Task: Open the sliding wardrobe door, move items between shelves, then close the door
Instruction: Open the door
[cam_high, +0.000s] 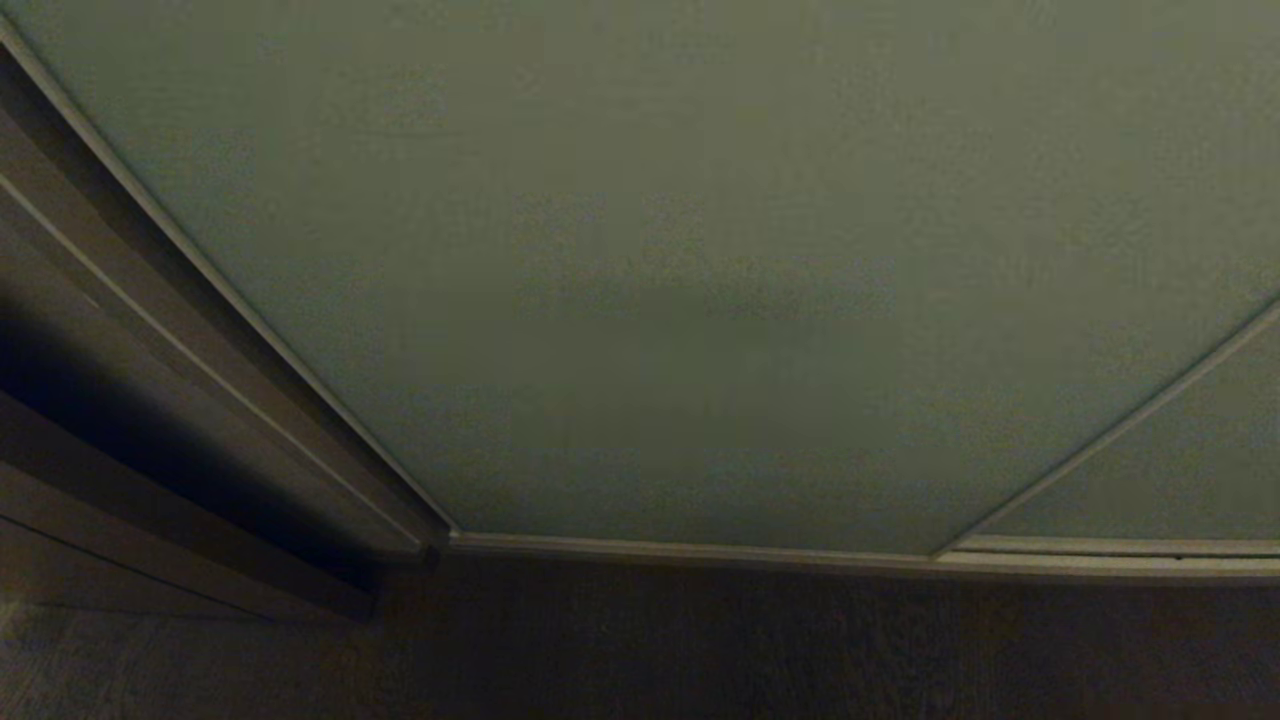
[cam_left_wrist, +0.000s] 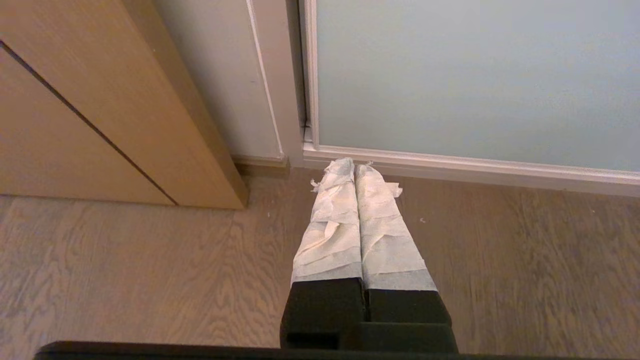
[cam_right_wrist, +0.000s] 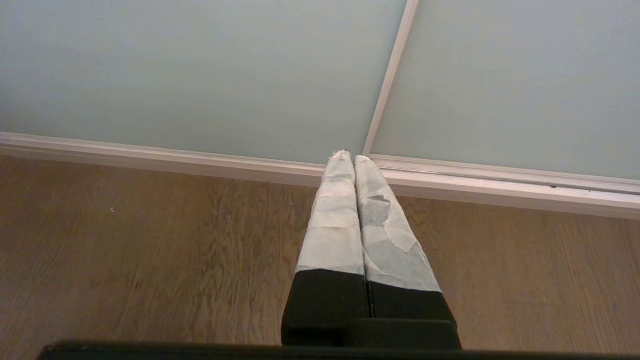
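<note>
no readable text, no labels, no brands, no numbers, no signs

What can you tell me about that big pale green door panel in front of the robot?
The sliding wardrobe door is a broad, flat, matte grey-green panel edged by a thin light beige frame. It stands shut, its bottom rail running just above the wooden floor. On its right a second similar panel adjoins it. On its left is a brown wooden panel. Nothing touches it.

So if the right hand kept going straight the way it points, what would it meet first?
Probably the pale bottom frame rail of the sliding wardrobe door, near the thin vertical strip between the two panels. The right hand is shut and empty; depth is unclear, so the wooden floor could come first.
</note>
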